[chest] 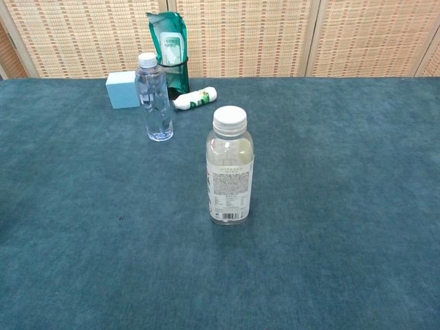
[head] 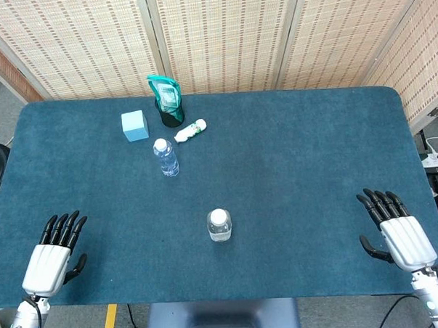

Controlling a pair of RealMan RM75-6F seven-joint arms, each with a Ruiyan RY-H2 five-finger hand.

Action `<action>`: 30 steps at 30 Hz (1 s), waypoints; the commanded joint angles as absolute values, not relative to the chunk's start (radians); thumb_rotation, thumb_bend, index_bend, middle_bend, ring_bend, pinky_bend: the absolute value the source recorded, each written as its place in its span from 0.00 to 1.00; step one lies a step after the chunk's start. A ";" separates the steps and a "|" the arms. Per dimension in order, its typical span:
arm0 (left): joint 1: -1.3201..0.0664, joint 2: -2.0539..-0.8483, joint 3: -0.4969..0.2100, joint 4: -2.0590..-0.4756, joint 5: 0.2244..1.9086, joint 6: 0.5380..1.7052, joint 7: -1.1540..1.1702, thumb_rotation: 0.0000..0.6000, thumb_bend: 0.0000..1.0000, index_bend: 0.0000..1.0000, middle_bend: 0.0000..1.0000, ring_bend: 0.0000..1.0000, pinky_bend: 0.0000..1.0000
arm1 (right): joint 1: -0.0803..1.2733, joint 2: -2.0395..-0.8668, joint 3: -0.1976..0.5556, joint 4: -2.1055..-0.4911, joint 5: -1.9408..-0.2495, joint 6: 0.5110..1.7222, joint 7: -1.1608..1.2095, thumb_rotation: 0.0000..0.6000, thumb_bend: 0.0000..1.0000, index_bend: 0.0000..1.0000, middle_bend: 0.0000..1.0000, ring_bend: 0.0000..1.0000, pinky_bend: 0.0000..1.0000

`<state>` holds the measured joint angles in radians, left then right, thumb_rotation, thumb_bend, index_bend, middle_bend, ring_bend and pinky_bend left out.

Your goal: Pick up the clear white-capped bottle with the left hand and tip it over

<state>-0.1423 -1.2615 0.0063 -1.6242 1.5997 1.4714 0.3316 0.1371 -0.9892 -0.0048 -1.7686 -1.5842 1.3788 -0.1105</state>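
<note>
Task not yet begun, by the look of things: no contact made, reach still to come. Nearest the bench (head: 293, 204) front edge, at the left corner, left robot hand (head: 54, 255) held above the blue-green cloth, fingers straight and apart, holding nothing. At the opposite front corner, right robot hand (head: 396, 232) held above it likewise, fingers spread, holding nothing. Neither seen in the chest view. A little further in, near the middle of the bench, standing upright: clear white-capped bottle (chest: 229, 165), wide lid, printed label, seemingly the one meant by the task, though a 2nd capped bottle further back leaves some doubt. Well apart from both hands, somewhat closer to the left one. Next move, judged from this layout: left arm to travel inward and to its right, fingers kept wide until either side of the bottle body, then closed around it below the cap before any lift and tilt. Further back on the left: slimmer water bottle (chest: 154, 97), also upright. Behind that, a light blue cube (chest: 123, 90), a small white bottle (chest: 194, 100) lying on its side, and a green pouch (chest: 170, 48) propped in a dark holder. At the very back, woven screen panels (head: 220, 33).
</note>
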 commanded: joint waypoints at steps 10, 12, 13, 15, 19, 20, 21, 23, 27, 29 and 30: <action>-0.251 -1.370 -0.001 -1.591 1.636 1.347 -0.152 1.00 0.36 0.00 0.00 0.00 0.02 | 0.199 -0.986 0.042 -1.792 -1.612 1.355 -0.091 0.81 0.37 0.00 0.00 0.00 0.00; -0.291 -1.404 -0.019 -1.576 1.621 1.299 -0.266 1.00 0.34 0.00 0.00 0.00 0.02 | 0.232 -0.964 0.053 -1.813 -1.621 1.319 -0.086 0.81 0.37 0.00 0.00 0.00 0.00; -0.318 -1.428 -0.030 -1.562 1.608 1.261 -0.324 1.00 0.33 0.00 0.00 0.00 0.01 | 0.255 -0.947 0.060 -1.833 -1.621 1.289 -0.070 0.82 0.37 0.00 0.00 0.00 0.00; -0.353 -1.472 -0.048 -1.536 1.591 1.219 -0.384 1.00 0.31 0.00 0.00 0.00 0.00 | 0.286 -0.923 0.072 -1.858 -1.618 1.251 -0.037 0.83 0.37 0.00 0.00 0.00 0.00; -0.418 -1.592 -0.089 -1.444 1.569 1.171 -0.450 1.00 0.30 0.00 0.00 0.00 0.00 | 0.334 -0.889 0.091 -1.896 -1.610 1.198 0.017 0.84 0.37 0.00 0.00 0.00 0.00; -0.430 -1.615 -0.096 -1.425 1.562 1.159 -0.461 1.00 0.30 0.00 0.00 0.00 0.00 | 0.341 -0.883 0.093 -1.901 -1.610 1.190 0.026 0.84 0.37 0.00 0.00 0.00 0.00; -0.443 -1.637 -0.103 -1.405 1.556 1.149 -0.470 1.00 0.30 0.00 0.00 0.00 0.00 | 0.348 -0.878 0.095 -1.906 -1.609 1.184 0.033 0.84 0.37 0.00 0.00 0.00 0.00; -0.467 -1.684 -0.114 -1.358 1.541 1.127 -0.488 1.00 0.29 0.00 0.00 0.00 0.00 | 0.359 -0.870 0.101 -1.912 -1.606 1.176 0.040 0.84 0.37 0.00 0.00 0.00 0.00; -0.502 -1.736 -0.115 -1.306 1.530 1.088 -0.552 1.00 0.29 0.00 0.00 0.00 0.00 | 0.373 -0.857 0.113 -1.920 -1.593 1.171 0.045 0.84 0.37 0.00 0.00 0.00 0.00; -0.514 -1.751 -0.113 -1.294 1.532 1.082 -0.574 1.00 0.30 0.00 0.00 0.00 0.00 | 0.378 -0.853 0.118 -1.921 -1.585 1.170 0.041 0.84 0.37 0.00 0.00 0.00 0.00; -0.521 -1.760 -0.111 -1.290 1.539 1.082 -0.589 1.00 0.29 0.00 0.00 0.00 0.00 | 0.380 -0.852 0.120 -1.921 -1.578 1.168 0.039 0.84 0.37 0.00 0.00 0.00 0.00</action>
